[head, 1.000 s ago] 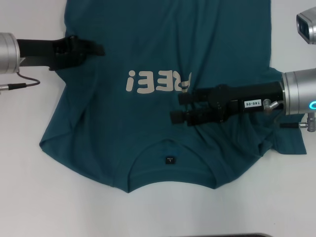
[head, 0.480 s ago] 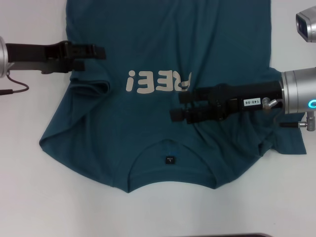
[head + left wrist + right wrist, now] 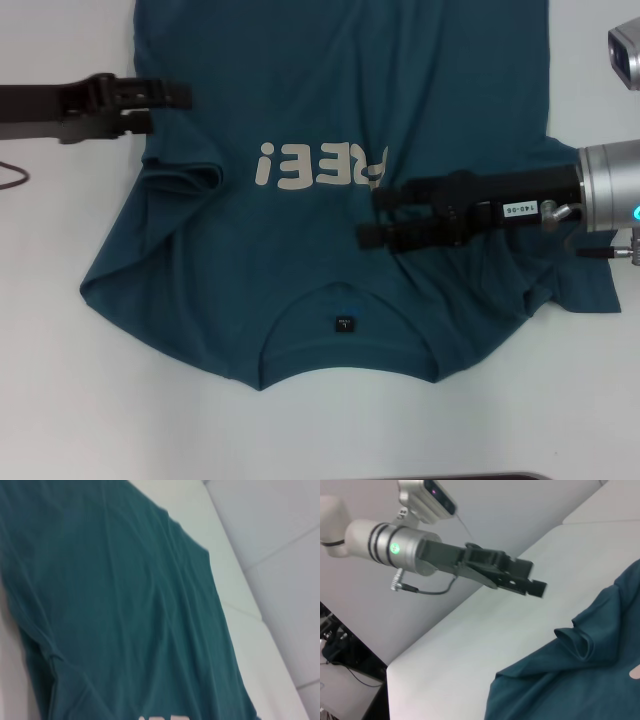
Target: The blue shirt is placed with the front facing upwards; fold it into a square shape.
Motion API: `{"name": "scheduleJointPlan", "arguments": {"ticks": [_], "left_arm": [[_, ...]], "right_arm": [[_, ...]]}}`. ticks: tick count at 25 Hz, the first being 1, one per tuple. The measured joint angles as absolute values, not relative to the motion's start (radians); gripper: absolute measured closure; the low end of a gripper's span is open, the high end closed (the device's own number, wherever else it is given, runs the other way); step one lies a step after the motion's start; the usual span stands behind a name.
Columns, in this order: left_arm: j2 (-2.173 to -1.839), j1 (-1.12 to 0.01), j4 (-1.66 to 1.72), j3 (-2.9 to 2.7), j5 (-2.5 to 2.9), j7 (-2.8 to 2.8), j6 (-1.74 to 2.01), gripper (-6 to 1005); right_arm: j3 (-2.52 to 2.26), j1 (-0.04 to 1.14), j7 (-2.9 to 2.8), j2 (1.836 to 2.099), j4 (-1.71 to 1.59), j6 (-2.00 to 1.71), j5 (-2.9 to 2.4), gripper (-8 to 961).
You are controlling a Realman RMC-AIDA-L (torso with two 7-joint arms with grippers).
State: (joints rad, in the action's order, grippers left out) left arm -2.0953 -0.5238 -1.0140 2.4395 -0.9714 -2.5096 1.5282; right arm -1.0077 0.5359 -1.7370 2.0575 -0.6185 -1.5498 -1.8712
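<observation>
The blue shirt [image 3: 300,260] lies spread face up on the white table [image 3: 60,380], collar toward me. Its off-white letters [image 3: 320,165] read upside down, and a small dark neck label [image 3: 344,323] shows. The left sleeve is bunched into a fold [image 3: 185,180]. My left gripper [image 3: 170,108] is open and empty at the shirt's left edge, above that fold. It also shows in the right wrist view [image 3: 537,586], over bare table beside the shirt [image 3: 570,680]. My right gripper [image 3: 371,217] is open and empty, over the chest beside the letters. The left wrist view shows the shirt's body [image 3: 125,605].
The shirt's right sleeve [image 3: 585,285] lies rumpled under my right arm. A thin cable [image 3: 12,178] hangs at the left edge. A dark strip [image 3: 470,477] runs along the table's near edge. Bare table lies left of and in front of the shirt.
My left gripper let go of the left sleeve, which now lies bunched, and drew back to the left. My right gripper shifted slightly to the right.
</observation>
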Motion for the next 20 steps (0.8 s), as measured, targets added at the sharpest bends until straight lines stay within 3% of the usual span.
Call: {"name": "scheduleJointPlan", "arguments": {"ticks": [10, 15, 20], "left_arm": [[-2.115, -0.525, -0.972, 2.440, -0.919, -2.632, 1.361, 140], [-2.100, -0.555, -0.850, 2.443, -0.896, -2.684, 1.290, 140], [-2.106, -0.555, -0.841, 2.441, -0.877, -2.701, 1.257, 140]], "right_arm": [[-0.984, 0.528, -1.624, 2.050, -0.620, -1.553, -1.873, 39], [-0.983, 0.529, -1.623, 2.048, -0.621, -1.551, -1.872, 39], [-0.983, 0.533, -1.621, 2.048, -0.621, -1.551, -1.872, 39]]}}
